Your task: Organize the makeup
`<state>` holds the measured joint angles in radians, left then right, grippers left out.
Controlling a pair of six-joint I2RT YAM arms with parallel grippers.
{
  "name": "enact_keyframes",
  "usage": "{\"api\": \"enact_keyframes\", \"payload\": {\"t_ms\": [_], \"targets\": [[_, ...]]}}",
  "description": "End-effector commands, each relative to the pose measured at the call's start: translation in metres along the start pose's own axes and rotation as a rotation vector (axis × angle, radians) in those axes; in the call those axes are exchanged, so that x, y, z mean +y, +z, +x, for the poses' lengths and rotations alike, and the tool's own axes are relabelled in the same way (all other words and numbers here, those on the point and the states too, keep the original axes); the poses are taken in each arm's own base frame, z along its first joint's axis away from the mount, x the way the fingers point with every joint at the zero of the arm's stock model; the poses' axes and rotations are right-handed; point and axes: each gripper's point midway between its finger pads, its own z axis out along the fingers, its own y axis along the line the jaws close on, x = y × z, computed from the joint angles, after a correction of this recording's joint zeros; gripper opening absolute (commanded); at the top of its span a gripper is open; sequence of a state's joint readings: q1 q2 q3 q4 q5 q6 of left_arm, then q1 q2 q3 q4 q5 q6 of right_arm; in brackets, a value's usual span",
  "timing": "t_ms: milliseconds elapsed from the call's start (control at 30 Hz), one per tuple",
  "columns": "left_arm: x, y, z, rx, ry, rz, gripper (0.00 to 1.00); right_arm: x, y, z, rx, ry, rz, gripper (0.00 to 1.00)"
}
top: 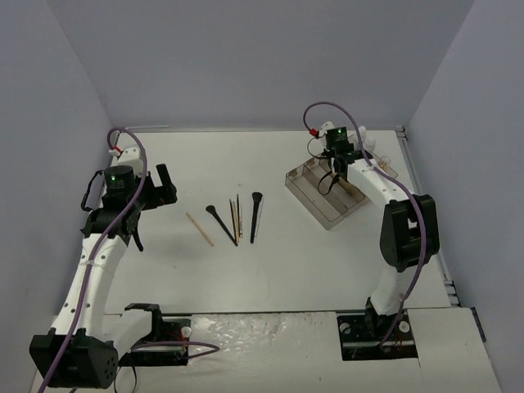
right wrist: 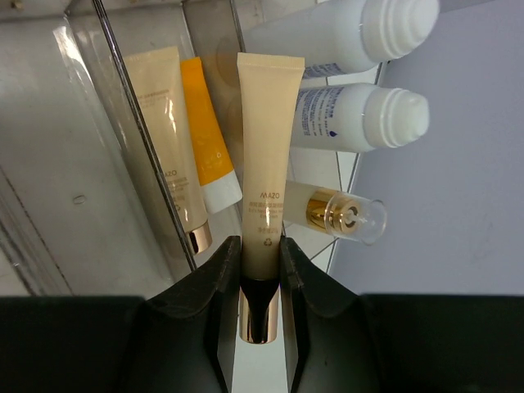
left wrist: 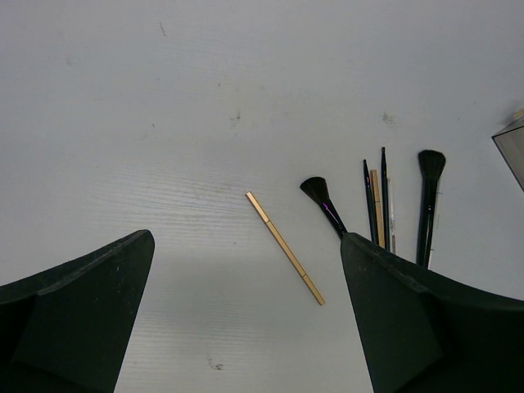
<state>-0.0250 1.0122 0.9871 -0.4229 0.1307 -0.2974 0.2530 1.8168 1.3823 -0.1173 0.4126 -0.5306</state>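
On the left side, our left pincer (left wrist: 246, 241) hangs over the white counter (top: 286, 270). Its two black fingers are spread wide, with nothing between them. Just past it on the counter lies a thin tan stick (left wrist: 285, 258). Next to that come a short black brush with a fluffy tip (left wrist: 323, 205), a little bunch of skinny black and tan pencils (left wrist: 377, 205), and a longer black brush (left wrist: 426, 205). They lie well apart from the tray, and none of them is put away yet. We think these are very light and stiff, and they may roll or slide. The best place to pinch one is around the middle of its handle, not on the soft hairs. Farther right sits the clear smoky plastic tray with slots (top: 315, 205). Our right pincer (right wrist: 260, 246) is above it, squeezed on a long cream tube with a shiny gold cap (right wrist: 266, 139). It grips the tube low down, just above the cap. The tube looks soft and smooth, so we think a hard squeeze could dent it or let it slip. We cannot tell if the tube touches the tray's bottom. In the slots we see another cream tube with a copper cap (right wrist: 172, 139) and an orange tube with a white cap (right wrist: 206, 139). At the right edge are two white bottles (right wrist: 360, 115) and a tiny gold bottle with a clear lid (right wrist: 340, 214), but we cannot tell which slot holds them.
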Motion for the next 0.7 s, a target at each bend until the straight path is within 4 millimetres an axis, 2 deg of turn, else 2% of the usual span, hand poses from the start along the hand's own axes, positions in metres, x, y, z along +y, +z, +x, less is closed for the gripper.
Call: {"api": "enact_keyframes", "payload": {"t_ms": [0,133,233,333,467,533,567,667], "targets": [[-0.004,-0.01,-0.029,-0.094,0.006,0.009,0.97,-0.022,0.011,-0.011,-0.029,-0.011,0.045,0.01],[-0.005,-0.009,-0.029,-0.092,0.007,0.012,0.97,-0.007,0.026,-0.002,0.002,-0.035,0.023,0.03],[-0.003,-0.009,-0.029,-0.09,0.006,0.006,0.97,0.0,0.033,0.003,0.013,-0.04,0.013,0.1],[-0.003,-0.009,-0.029,-0.094,0.006,0.004,0.97,0.005,0.036,0.004,0.013,-0.032,-0.002,0.23],[-0.003,-0.008,-0.029,-0.089,0.005,0.005,0.97,0.001,0.03,-0.001,-0.006,-0.001,0.001,0.42],[-0.004,-0.007,-0.029,-0.087,0.002,0.008,0.97,-0.005,0.023,-0.008,-0.024,0.026,0.017,0.57],[-0.004,-0.007,-0.028,-0.083,0.0,0.009,0.97,-0.008,0.018,-0.013,-0.038,0.043,0.025,0.62],[-0.004,-0.006,-0.027,-0.082,-0.001,0.009,0.97,-0.02,0.001,-0.028,-0.083,0.108,0.044,0.66]]}}
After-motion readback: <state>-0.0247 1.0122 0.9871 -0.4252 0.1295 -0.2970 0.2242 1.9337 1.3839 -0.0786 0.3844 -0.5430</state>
